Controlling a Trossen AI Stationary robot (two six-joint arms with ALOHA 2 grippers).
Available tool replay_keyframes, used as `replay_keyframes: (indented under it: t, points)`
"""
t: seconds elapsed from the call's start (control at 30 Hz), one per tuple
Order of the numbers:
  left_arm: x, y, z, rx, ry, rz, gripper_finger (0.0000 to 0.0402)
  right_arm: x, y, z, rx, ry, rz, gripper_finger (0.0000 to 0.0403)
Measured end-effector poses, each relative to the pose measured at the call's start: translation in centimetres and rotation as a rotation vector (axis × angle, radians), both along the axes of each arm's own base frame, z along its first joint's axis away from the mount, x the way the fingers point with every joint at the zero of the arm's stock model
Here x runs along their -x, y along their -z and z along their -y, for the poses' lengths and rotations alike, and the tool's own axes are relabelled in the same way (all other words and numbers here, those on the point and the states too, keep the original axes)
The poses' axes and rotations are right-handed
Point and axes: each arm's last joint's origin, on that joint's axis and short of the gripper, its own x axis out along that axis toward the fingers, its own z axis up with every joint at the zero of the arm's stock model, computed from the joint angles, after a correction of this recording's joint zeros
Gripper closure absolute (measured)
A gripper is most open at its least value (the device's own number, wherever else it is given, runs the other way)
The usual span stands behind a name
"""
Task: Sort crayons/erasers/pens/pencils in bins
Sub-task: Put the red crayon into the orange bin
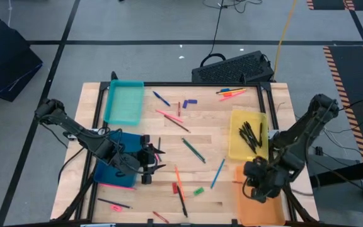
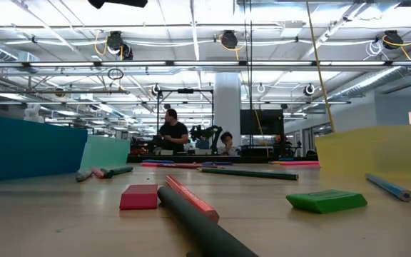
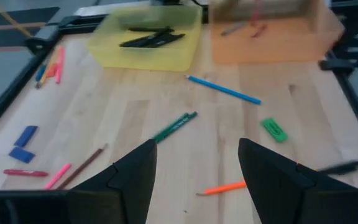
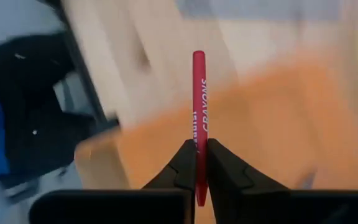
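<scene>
Right gripper (image 4: pixel 197 163) is clamped on a red crayon (image 4: pixel 198 106), hanging over the orange bin (image 1: pixel 260 208) at the table's near right corner. Left gripper (image 3: pixel 197 171) is about half open and empty, beside the dark blue bin (image 1: pixel 115 167). Yellow bin (image 1: pixel 247 129) has black pens; the teal bin (image 1: pixel 124 101) looks empty. Most stock is unsorted on the table (image 1: pixel 207 126). Early days, I'd say.

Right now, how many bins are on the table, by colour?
Teal bin: 1
Blue bin: 1
Yellow bin: 1
Orange bin: 1
Total: 4
</scene>
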Motion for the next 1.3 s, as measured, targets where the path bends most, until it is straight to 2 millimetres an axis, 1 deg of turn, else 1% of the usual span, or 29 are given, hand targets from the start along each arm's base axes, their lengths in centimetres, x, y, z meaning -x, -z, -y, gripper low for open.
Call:
replay_keyframes:
  t: [0.1,0.17,0.23,0.3,0.4,0.47,0.53,0.67,0.77,0.87,0.97,1.03,1.07,1.17,1.23,1.3]
  points:
    - [-0.2,0.0,-0.5,-0.023,-0.052,0.014,0.0172,0.7,1.1,-1.6,-0.082,0.067,-0.197,0.0392]
    - [-0.4,-0.1,-1.0,-0.04,-0.071,0.016,0.0172,0.9,1.4,-2.9,-0.113,0.113,-0.298,0.0392]
    - [-0.6,-0.1,-1.4,-0.047,-0.087,0.017,0.0172,1.3,1.7,-4.0,-0.116,0.174,-0.352,0.0392]
    - [-0.9,-0.1,-1.9,-0.047,-0.106,0.017,0.0172,2.0,2.1,-4.6,-0.091,0.26,-0.377,0.0391]
    - [-1.1,-0.1,-2.5,-0.051,-0.129,0.017,0.0172,2.8,3.1,-4.8,0.007,0.396,-0.401,0.0391]
    - [-1.2,-0.1,-2.7,-0.055,-0.136,0.016,0.0172,3.0,3.9,-5.0,0.059,0.44,-0.422,0.039]
    - [-1.2,-0.1,-2.7,-0.059,-0.132,0.02,0.0172,2.7,4.6,-5.1,0.107,0.456,-0.433,0.039]
    - [-1.4,-0.5,-2.5,-0.073,-0.108,0.052,0.0172,1.6,6.3,-5.0,0.2,0.478,-0.437,0.0386]
    - [-1.5,-0.7,-2.3,-0.096,-0.081,0.074,0.0172,0.8,7.3,-4.9,0.255,0.473,-0.424,0.0361]
    - [-1.5,-0.9,-2.0,-0.129,-0.05,0.087,0.0172,0.3,7.8,-4.8,0.269,0.436,-0.43,0.0317]
    - [-1.2,-0.8,-1.6,-0.184,-0.01,0.058,0.0172,-0.2,7.1,-4.2,0.223,0.38,-0.473,0.0271]
    - [-0.5,-0.7,-1.3,-0.203,-0.001,0.038,0.0172,-0.7,5.8,-3.7,0.184,0.393,-0.47,0.0253]
    - [-0.3,-0.8,-1.1,-0.203,-0.003,0.04,0.0172,-1.0,5.0,-3.5,0.173,0.393,-0.434,0.0249]
    - [0.4,-0.6,-0.1,-0.214,0.019,0.023,0.0172,-2.4,2.8,-3.4,0.185,0.34,-0.293,0.0256]
    - [0.9,-0.4,0.7,-0.195,0.043,0.013,0.0172,-3.6,1.4,-3.3,0.215,0.277,-0.184,0.0272]
    - [1.4,-0.2,1.4,-0.144,0.089,-0.01,0.0172,-5.0,0.3,-3.1,0.256,0.187,-0.03,0.0289]
